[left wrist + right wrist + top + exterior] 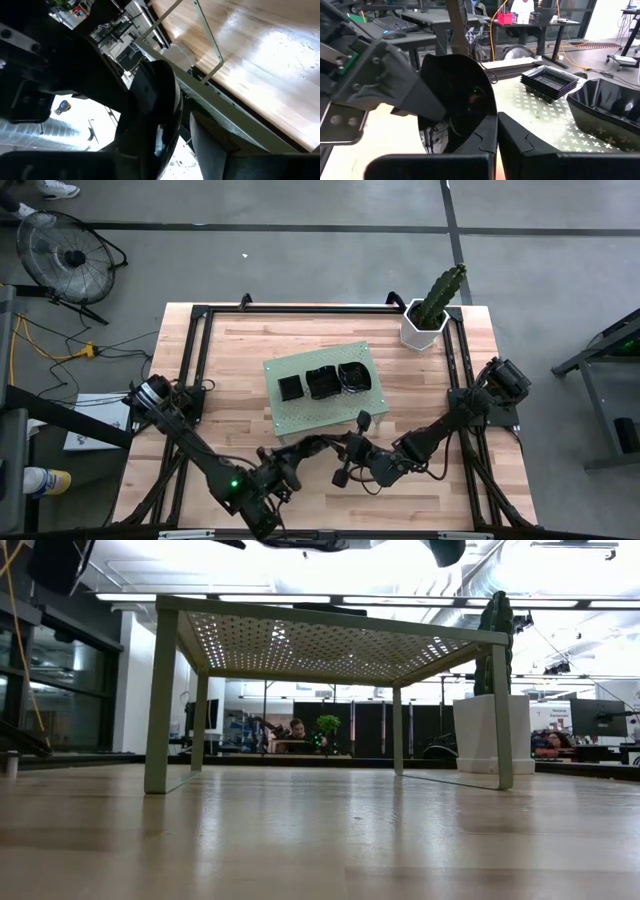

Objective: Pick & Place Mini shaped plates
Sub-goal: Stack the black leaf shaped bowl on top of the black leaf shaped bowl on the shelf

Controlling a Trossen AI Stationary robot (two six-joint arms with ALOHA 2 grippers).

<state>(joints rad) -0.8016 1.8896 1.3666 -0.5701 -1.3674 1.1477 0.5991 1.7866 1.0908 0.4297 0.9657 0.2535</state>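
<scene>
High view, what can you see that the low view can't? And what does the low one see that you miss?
Only the high view shows the mini shaped plates, three black piles on top of the green board, and a fan on the floor. Only the low view shows the board's underside and its legs, plus people in the room behind. Both show the green board, the wooden table and the white pot with its cactus.
</scene>
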